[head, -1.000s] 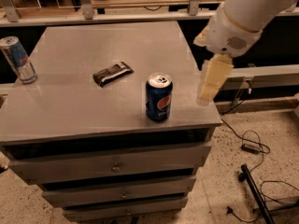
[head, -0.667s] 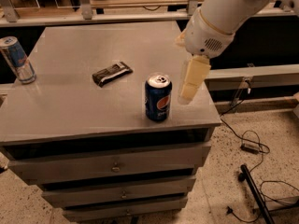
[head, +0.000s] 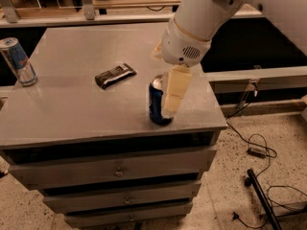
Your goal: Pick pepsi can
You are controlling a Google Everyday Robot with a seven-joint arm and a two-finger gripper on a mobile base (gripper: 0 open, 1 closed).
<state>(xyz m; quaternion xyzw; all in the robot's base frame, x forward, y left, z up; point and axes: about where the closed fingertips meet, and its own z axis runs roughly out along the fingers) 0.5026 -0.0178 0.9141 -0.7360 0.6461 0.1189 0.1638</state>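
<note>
End effector (head: 170, 104) at the pepsi can (head: 155, 104)
It overlaps the can's right side near the table (head: 72, 114) front edge (grip state: I cannot tell); 1 slim silver-blue can (head: 18, 61) stands far left.

— Is any lettering reading clearly anywhere?

— No, nothing is. The pepsi can (head: 154, 104), standing toward five o'clock on the counter (head: 72, 111), is showing only a plain dark blue side; no logo or letters are coming through.

— What is covering the rest of it?

— The gripper (head: 171, 99) is hanging over the can's three o'clock side, overlapping most of its face.

— And the slim can (head: 18, 61) at nine o'clock?

— It is showing silver and blue patches, but no word is making itself out.

— The dark wrapper (head: 115, 75)?

— It is lying at the pepsi can's ten o'clock, showing a few pale marks, none legible.
</note>
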